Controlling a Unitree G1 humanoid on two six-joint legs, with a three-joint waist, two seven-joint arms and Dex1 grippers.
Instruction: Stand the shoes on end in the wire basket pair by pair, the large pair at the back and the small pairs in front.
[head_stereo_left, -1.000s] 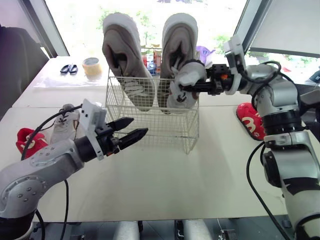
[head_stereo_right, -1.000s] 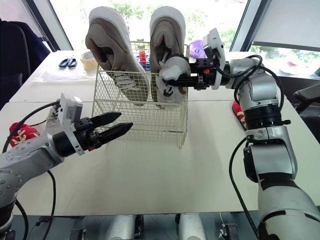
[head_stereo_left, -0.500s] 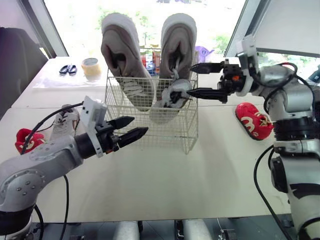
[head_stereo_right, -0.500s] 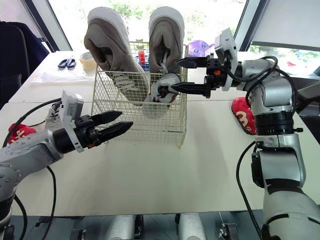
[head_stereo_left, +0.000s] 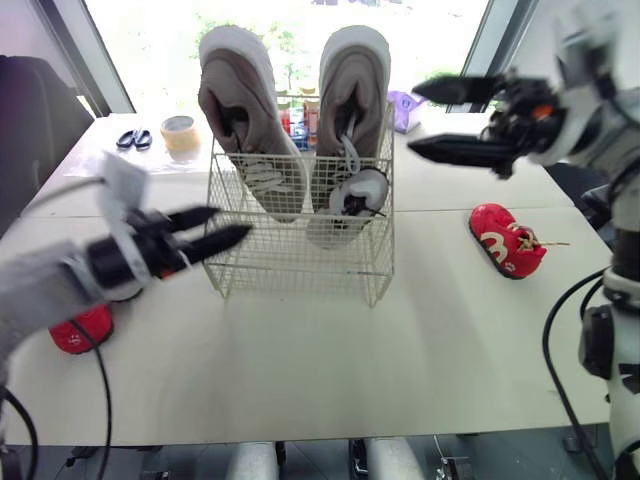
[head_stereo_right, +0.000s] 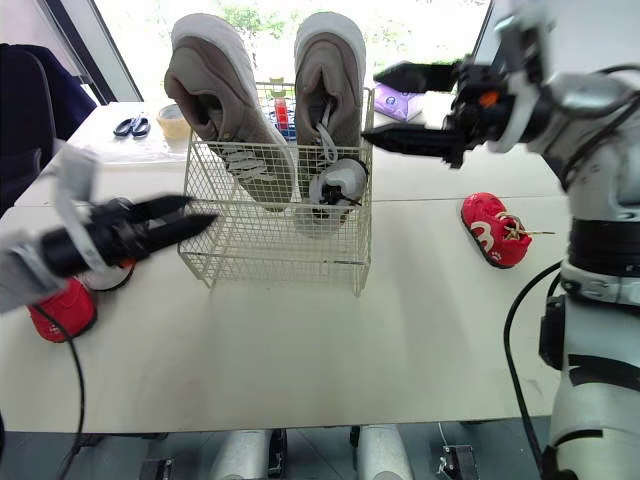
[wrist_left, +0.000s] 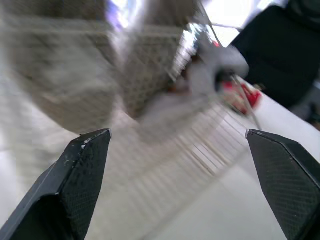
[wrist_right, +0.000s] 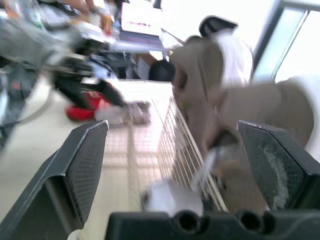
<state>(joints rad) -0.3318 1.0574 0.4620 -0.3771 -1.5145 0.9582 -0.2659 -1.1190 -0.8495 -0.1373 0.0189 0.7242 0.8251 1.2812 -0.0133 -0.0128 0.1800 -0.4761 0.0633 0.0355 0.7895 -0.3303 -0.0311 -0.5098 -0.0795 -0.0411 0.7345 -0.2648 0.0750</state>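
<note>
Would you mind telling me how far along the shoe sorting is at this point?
Done: the large beige pair stands on end at the back of the wire basket, with one small white shoe in front of it.
In hand: nothing; the left gripper and right gripper are open and empty.
Left: one red shoe lies on the table at the right, another red shoe at the left.

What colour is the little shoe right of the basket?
Red, with white markings. The small shoe shows best in the left eye view.

left gripper (head_stereo_left: 230, 222): fingers apart, empty, arm reaching forward, at mid height | right gripper (head_stereo_left: 412, 118): fingers wide apart, empty, held high
</note>
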